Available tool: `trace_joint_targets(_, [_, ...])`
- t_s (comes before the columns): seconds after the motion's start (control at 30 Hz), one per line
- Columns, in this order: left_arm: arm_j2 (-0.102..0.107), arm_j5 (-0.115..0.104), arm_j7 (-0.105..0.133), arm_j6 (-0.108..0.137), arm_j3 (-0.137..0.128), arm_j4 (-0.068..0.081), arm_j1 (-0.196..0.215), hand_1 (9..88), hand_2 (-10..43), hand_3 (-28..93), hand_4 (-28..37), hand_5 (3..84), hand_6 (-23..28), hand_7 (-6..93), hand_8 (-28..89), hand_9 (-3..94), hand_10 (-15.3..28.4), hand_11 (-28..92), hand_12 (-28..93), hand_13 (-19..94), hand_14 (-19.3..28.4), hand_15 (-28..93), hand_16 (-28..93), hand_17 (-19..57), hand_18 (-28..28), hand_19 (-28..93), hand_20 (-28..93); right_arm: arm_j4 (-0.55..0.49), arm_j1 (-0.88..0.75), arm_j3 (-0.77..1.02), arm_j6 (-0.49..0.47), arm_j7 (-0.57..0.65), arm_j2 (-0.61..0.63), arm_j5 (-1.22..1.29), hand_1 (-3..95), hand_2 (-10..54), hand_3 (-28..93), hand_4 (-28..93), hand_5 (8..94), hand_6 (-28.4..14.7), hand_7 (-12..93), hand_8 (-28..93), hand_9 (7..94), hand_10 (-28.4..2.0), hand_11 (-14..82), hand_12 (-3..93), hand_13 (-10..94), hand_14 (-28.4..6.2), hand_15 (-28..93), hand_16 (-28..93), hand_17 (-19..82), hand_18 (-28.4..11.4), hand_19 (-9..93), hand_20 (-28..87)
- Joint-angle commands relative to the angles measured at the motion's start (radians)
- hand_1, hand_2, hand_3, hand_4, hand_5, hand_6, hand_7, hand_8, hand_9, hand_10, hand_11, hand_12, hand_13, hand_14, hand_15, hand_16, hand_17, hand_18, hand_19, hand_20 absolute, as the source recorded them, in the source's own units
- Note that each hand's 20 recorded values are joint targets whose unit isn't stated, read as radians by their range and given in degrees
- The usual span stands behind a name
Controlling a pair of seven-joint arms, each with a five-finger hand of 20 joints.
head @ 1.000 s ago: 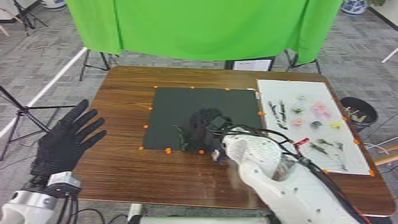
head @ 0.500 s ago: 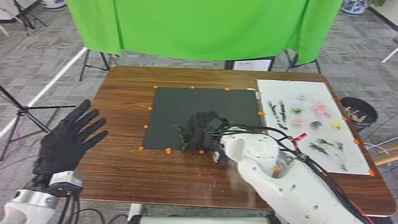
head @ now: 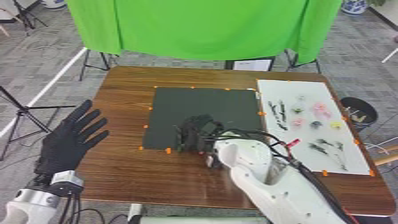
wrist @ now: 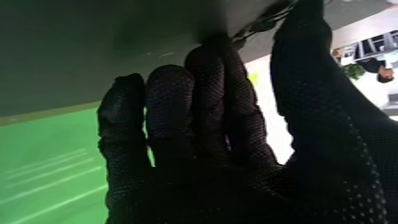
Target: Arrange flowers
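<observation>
Smooth brown wood table (head: pixel 120 175), matt dark mat (head: pixel 209 102), green cloth (head: pixel 204 30), robot hand (head: pixel 197 131) in textured black fabric

I'm using the black mat (head: pixel 209 102) as my landmark on the tabletop (head: pixel 129 175). My right hand (head: pixel 201 126) is over the mat's near part, with a dark green stem (head: pixel 180 140) just beside it. My left hand (head: pixel 64 144) is left of the mat, fingers spread. Right of the mat, I see small flowers (head: pixel 321 111) on a white sheet (head: pixel 289 89); beyond it hangs green cloth (head: pixel 204 30).

The mat (head: pixel 233 102) is near-black, the table (head: pixel 126 107) brown, the curtain (head: pixel 200 30) green.
</observation>
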Motion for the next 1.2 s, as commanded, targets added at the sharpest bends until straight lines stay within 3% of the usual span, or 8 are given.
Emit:
trace_joint_targets(0.03, [-0.001,0.001,-0.014,-0.004,0.011,0.006,-0.006,25.0,-9.5,69,-28.1,23.6,2.5,16.7,-9,20.6,9.8,12,21,14,13.5,19,6,-11.0,20.4,31,10,0.005,-0.037,-0.031,0.013,0.052,-0.048,-0.01,29.3,-9.5,92,-28,53.7,-1.4,35,-14,49.8,-11.7,60.9,46.0,47,-11.1,84,39,22,-18.8,79,56])
trace_joint_targets(0.4, [0.007,-0.001,-0.019,-0.005,0.029,0.019,-0.031,25.0,-9.5,69,-28.0,23.6,2.5,16.7,-9,20.5,9.8,12,21,14,13.5,19,6,-11.1,20.4,31,10,0.047,-0.022,-0.048,0.074,0.136,-0.099,-0.024,28.0,-9.5,92,-28,54.5,-2.0,35,-14,50.1,-12.1,61.3,45.9,48,-11.8,84,38,23,-19.2,80,56])
trace_joint_targets(0.5, [0.007,-0.001,-0.02,-0.004,0.031,0.019,-0.031,24.9,-9.5,69,-28.0,23.6,2.5,16.7,-9,20.5,9.7,12,21,14,13.6,19,6,-11.1,20.4,31,10,0.048,-0.023,-0.044,0.069,0.129,-0.1,-0.025,28.1,-9.5,91,-28,54.6,-2.0,35,-14,50.1,-12.1,61.4,46.0,48,-11.9,84,38,23,-19.3,80,56])
trace_joint_targets(0.73, [-0.008,0.002,-0.004,0.009,0.006,0.0,0.008,24.9,-9.5,69,-28.1,23.6,2.6,16.6,-9,20.5,9.7,12,21,14,13.5,19,6,-11.1,20.4,31,10,-0.011,0.012,0.004,0.003,0.06,-0.05,0.041,28.4,-9.5,92,-28,54.0,-2.1,35,-14,49.5,-12.1,61.4,46.2,47,-11.7,84,39,22,-19.3,80,56])
trace_joint_targets(0.87, [-0.01,0.002,-0.002,0.009,0.007,0.001,0.012,24.9,-9.5,69,-28.1,23.6,2.5,16.6,-9,20.5,9.8,12,21,14,13.5,19,6,-11.1,20.5,31,10,-0.032,0.042,0.021,-0.028,-0.004,-0.007,0.045,28.9,-9.5,92,-28,53.2,-2.1,34,-14,48.6,-11.7,61.2,46.4,47,-11.6,84,39,22,-19.1,79,56])
trace_joint_targets(1.2, [-0.015,0.003,-0.003,0.012,0.004,-0.001,0.015,24.8,-9.5,69,-28.2,23.6,2.5,16.7,-9,20.6,9.8,12,21,14,13.5,19,6,-11.1,20.4,31,10,0.01,0.074,0.009,0.02,-0.041,0.058,0.024,31.7,-9.5,93,-28,50.6,-1.3,35,-15,47.0,-10.7,61.0,45.2,45,-10.9,83,38,20,-18.8,77,55])
